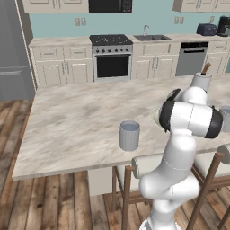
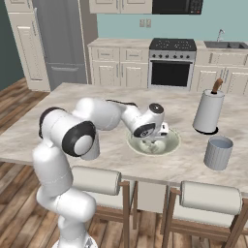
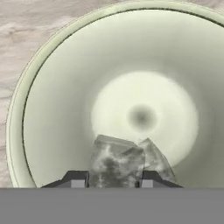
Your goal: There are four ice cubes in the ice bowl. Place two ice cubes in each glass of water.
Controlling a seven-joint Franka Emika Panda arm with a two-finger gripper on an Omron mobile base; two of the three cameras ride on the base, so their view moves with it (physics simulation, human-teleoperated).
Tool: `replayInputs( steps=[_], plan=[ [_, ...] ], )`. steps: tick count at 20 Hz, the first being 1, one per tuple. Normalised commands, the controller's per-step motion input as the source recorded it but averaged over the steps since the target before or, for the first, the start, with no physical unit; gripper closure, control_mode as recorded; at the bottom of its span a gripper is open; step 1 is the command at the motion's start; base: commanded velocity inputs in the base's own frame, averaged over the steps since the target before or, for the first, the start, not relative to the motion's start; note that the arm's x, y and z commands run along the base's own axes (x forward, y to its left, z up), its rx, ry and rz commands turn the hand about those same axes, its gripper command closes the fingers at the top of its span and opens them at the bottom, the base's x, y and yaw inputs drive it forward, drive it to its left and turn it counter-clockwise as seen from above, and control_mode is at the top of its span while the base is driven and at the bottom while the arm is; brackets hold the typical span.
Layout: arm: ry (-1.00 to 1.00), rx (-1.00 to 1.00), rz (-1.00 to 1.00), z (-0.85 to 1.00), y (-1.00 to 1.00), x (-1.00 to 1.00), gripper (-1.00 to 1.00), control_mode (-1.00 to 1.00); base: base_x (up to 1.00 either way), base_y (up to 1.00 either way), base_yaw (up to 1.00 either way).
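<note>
While the arm [image 2: 104, 116] bends low over the island, items run as follows, largest first.

Island [image 1: 76, 121]: marbled top, filling the middle of both base views; stools tucked under its near edge.

Arm: white with dark joints, rising at lower right of the left base view and lower left of the right base view, reaching toward frame centre in the latter.

Holder [image 2: 209, 111]: tall white cylinder with a brown handle poking out, right of centre in the right base view, upper right in the left base view.

Bowl [image 2: 169, 144]: shallow, pale green-white, at centre of the right base view, directly under the hand; its inner wall [image 3: 57, 100] takes up most of the hand view.

Glasses: one [image 1: 129, 135] at centre of the left base view, standing alone; another [image 2: 218, 152] at right of the right base view, near the holder's foot. Both upright, light blue at the top.

Gripper [image 3: 109, 179]: down inside the bowl, tips at bottom centre of the hand view, partly open, one finger each side of a cube; whether they press it cannot be told.

Cubes [image 3: 117, 162]: two mottled grey lumps overlapping, low in the bowl at bottom centre of the hand view, the nearer one between the fingertips.
</note>
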Motion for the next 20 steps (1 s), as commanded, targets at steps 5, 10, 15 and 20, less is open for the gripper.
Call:
replayInputs(
  steps=[5,10,15,20],
  plan=[
    [0.00,0.01,0.00,0.38,0.30,-0.01,1.00,-1.00,0.00,0.00,0.00],
    [0.00,0.00,0.00,0.46,0.25,0.00,1.00,-1.00,0.00,0.00,0.00],
    [0.00,0.00,0.00,0.57,0.17,-0.28,1.00,-1.00,0.00,0.00,0.00],
    [0.00,0.00,0.01,0.33,0.40,-0.58,1.00,-1.00,0.00,0.00,0.00]
  ],
)
